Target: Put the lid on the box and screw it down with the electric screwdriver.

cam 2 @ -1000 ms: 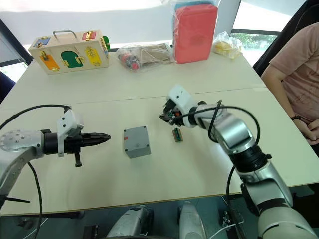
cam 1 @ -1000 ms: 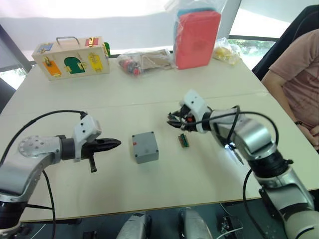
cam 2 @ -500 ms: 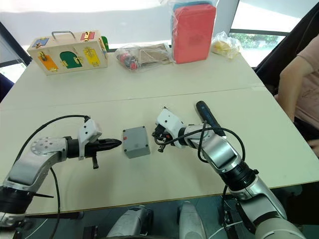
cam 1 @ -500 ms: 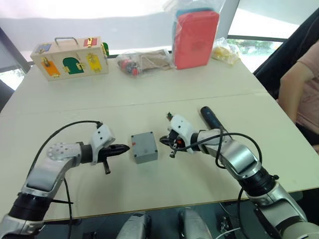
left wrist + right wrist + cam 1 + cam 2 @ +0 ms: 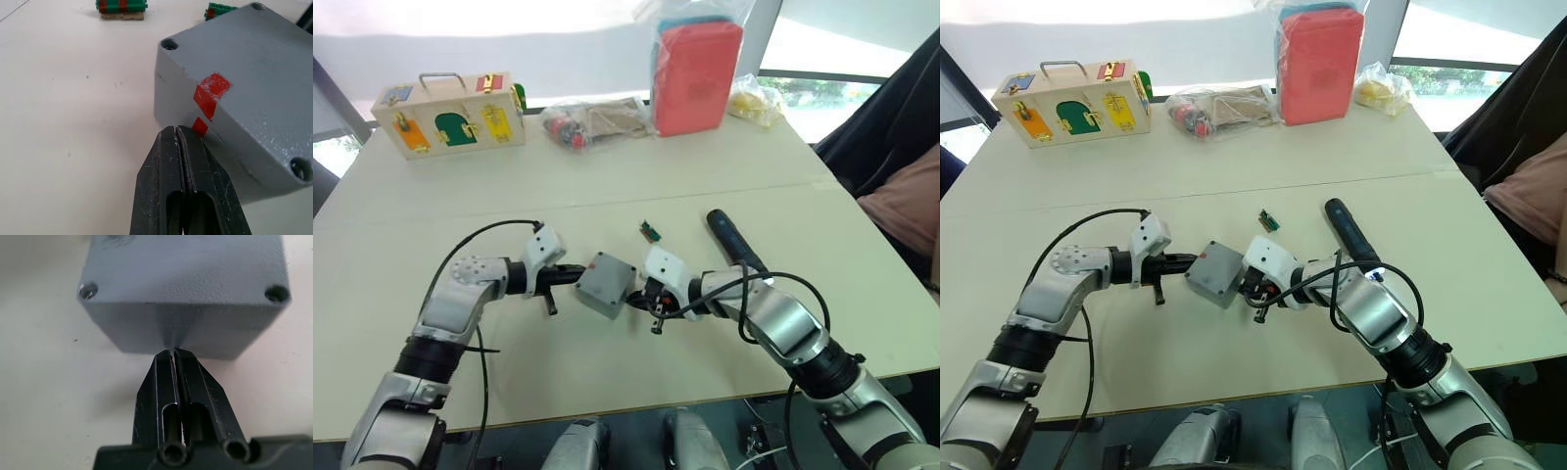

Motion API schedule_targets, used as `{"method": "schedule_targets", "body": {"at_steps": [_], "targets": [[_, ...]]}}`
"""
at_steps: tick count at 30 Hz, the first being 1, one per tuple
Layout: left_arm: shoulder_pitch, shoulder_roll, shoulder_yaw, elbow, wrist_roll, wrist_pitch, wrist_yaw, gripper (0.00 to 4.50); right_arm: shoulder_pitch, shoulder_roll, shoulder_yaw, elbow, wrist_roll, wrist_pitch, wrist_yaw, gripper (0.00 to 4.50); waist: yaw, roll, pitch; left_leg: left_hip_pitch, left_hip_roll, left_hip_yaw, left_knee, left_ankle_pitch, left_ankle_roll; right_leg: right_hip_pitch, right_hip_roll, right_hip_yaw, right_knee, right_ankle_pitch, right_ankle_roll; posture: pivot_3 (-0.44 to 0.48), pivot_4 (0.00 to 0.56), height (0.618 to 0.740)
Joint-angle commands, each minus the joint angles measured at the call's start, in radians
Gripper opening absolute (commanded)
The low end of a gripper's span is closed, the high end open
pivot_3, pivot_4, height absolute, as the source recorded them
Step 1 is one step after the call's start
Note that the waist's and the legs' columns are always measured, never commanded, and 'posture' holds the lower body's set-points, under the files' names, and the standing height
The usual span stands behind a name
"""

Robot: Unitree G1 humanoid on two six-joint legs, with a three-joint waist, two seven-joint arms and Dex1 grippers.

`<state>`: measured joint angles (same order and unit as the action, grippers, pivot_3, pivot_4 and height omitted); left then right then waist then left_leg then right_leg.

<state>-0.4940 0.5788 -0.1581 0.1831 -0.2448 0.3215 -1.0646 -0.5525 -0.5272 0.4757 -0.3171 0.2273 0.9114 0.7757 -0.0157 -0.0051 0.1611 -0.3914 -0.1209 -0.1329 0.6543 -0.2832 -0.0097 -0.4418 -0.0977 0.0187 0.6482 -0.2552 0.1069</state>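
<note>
The grey box stands turned cornerwise at the middle of the table, with a red mark on one side. Its flat top with corner screw holes looks like the lid, with a seam under it. My left gripper is shut, and its tip touches the box's side by the red mark. My right gripper is shut too, its tip against the opposite side. The dark electric screwdriver lies on the table behind my right arm.
A green connector piece lies just behind the box. At the back stand a wooden latch box, plastic bags and a red case. A person sits at the table's right edge.
Both grippers have closed in on the box and now touch it from either side. The box has turned cornerwise. The person has drawn back to the right.
</note>
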Motion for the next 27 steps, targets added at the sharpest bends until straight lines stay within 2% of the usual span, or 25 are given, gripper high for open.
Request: {"method": "schedule_targets", "body": {"at_steps": [1, 9, 15, 21, 27], "targets": [[-0.019, -0.016, -0.029, 0.007, 0.011, -0.037, -0.04, 0.0, -0.011, 0.023, -0.001, -0.066, 0.016, 0.003, 0.002, 0.05, 0.001, 0.0, 0.0, 0.0, 0.0, 0.0, 0.0, 0.0, 0.0, 0.0, 0.0, 0.0, 0.0, 0.0, 0.0, 0.0, 0.15, 0.74], [0.005, 0.055, 0.005, 0.01, 0.018, -0.057, -0.091, 0.0, -0.07, -0.073, -0.06, -0.093, 0.002, 0.007, 0.034, 0.05, 0.002, 0.0, 0.0, 0.0, 0.0, 0.0, 0.001, 0.0, 0.0, 0.0, 0.0, 0.0, 0.0, 0.0, 0.0, 0.0, 0.15, 0.74], [0.108, 0.157, 0.071, -0.111, -0.047, 0.004, -0.144, 0.0, -0.117, -0.131, -0.105, -0.033, -0.012, -0.063, 0.072, 0.05, 0.001, 0.0, 0.0, 0.0, 0.0, 0.0, 0.0, 0.0, 0.0, 0.0, 0.0, 0.0, 0.0, 0.0, 0.0, 0.0, 0.15, 0.74], [0.219, 0.214, 0.103, -0.29, -0.112, 0.083, -0.155, 0.0, -0.158, -0.07, -0.085, 0.135, -0.06, -0.169, 0.067, 0.05, 0.003, 0.0, 0.0, 0.0, 0.0, 0.0, 0.0, 0.0, 0.0, 0.0, 0.0, 0.001, 0.0, 0.0, 0.0, 0.0, 0.15, 0.74], [0.209, 0.151, 0.072, -0.324, -0.107, 0.12, -0.08, 0.0, -0.151, 0.035, -0.076, 0.237, -0.068, -0.218, 0.068, 0.05, 0.003, 0.0, 0.0, 0.0, 0.0, 0.0, 0.0, 0.0, 0.0, 0.0, 0.0, 0.001, 0.0, 0.0, 0.0, 0.0, 0.15, 0.74]]}}
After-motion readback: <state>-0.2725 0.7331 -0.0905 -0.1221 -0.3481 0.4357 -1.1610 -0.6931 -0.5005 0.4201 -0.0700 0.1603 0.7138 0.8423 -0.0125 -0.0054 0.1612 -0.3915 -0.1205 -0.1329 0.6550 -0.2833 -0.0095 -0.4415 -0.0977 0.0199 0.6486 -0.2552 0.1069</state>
